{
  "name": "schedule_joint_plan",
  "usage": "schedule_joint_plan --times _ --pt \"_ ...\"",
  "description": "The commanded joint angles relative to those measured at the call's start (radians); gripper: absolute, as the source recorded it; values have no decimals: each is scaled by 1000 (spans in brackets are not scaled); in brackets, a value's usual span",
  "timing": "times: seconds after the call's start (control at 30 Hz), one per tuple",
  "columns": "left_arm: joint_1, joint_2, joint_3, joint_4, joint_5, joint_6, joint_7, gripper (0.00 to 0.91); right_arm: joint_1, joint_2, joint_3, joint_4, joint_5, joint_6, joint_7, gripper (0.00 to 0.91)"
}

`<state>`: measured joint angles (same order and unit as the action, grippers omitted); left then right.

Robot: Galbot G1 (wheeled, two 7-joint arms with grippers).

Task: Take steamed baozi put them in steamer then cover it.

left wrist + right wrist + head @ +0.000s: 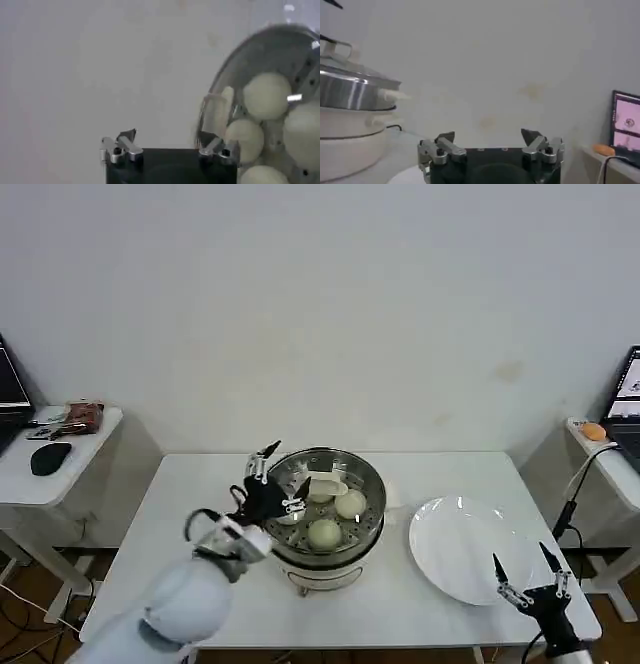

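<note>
The steamer (325,556) stands mid-table, with the glass cover (322,484) lying on it, cream handle up. Several steamed baozi (350,504) show through the glass. My left gripper (287,476) is open at the cover's left edge, holding nothing. In the left wrist view that gripper (167,136) has its fingers spread wide beside the cover (220,100), the baozi (266,95) under the glass. My right gripper (520,556) hangs open over the front right of the table. The right wrist view has the open gripper (488,135) far from the covered steamer (350,90).
An empty white plate (460,549) lies right of the steamer, under my right gripper. A side table (60,449) with a mouse and clutter stands at the left, another (605,454) with a laptop and cable at the right.
</note>
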<state>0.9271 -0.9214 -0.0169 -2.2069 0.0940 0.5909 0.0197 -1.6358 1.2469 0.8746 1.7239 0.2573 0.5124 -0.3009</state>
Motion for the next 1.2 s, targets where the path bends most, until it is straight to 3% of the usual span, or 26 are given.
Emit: schedule_joint_plan --times 0.03,0.37,0.57,0.87,1.2 --pt "174 -49 -406 30 -781 -184 -33 907 10 -4 -2 -12 15 7 -3 907" --pt "275 -101 -549 258 -827 -527 -34 907 27 1 -6 -15 82 4 -16 907" --pt "372 -105 -577 317 -754 -703 -37 907 30 -2 -10 -14 144 -7 -16 907" --pt "547 -101 -540 362 -632 -885 -35 907 3 -2 -34 -16 248 -25 -4 907" --pt "644 -111 -493 361 -506 -967 -59 907 -36 -12 -34 -35 291 -29 3 907"
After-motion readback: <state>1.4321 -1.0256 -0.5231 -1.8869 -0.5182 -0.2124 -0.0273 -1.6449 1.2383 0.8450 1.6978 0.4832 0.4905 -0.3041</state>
